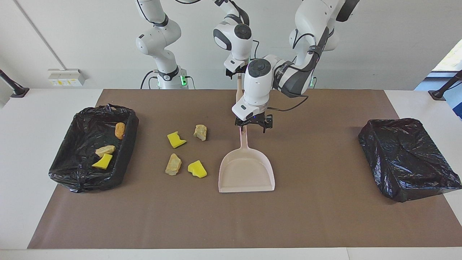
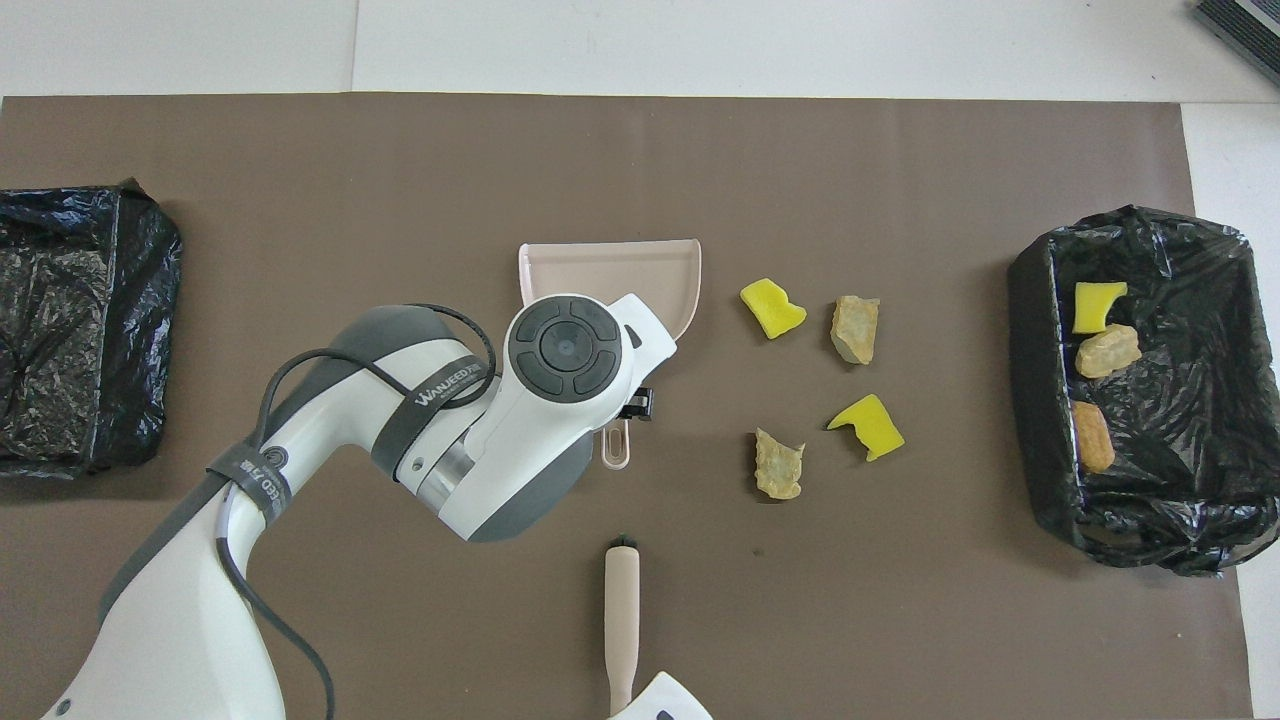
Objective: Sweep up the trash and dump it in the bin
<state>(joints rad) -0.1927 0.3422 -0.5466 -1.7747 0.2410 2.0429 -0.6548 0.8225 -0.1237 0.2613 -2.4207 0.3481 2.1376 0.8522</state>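
Your white bench (image 1: 50, 101) carries a wide brown paper mat (image 1: 231, 224), and everything of interest sits on that mat around the pale beige plastic dustpan (image 1: 246, 173) at its middle.

Toward the left arm's end from the dustpan you have a black-bag-lined bin (image 1: 408, 159) with nothing showing inside it. Toward the right arm's end sits a second black-lined bin (image 1: 77, 173), and it already contains part of the trash: one bright yellow sponge chunk (image 1: 102, 161), one pale beige rock-like lump (image 1: 105, 150) and the orange-brown oval lump (image 1: 120, 130).

The dustpan lies flat, its handle pointing toward the robots. Your left gripper (image 1: 253, 124) is over the end of that handle, fingers spread; you cannot tell whether they touch it.

Nearer to the robots than the dustpan, your right gripper (image 1: 239, 73) is over the beige-handled brush (image 2: 621, 620) at the top of its handle, bristles pointing down toward the mat; how tightly the fingers sit on it, if they hold it at all, you cannot tell.

The remaining trash lies loose on the mat beside the dustpan, toward the right arm's end: two yellow sponge chunks (image 1: 175, 139) (image 1: 197, 169) and two beige rock-like lumps (image 1: 200, 132) (image 1: 173, 164), all apart from each other and from the pan.
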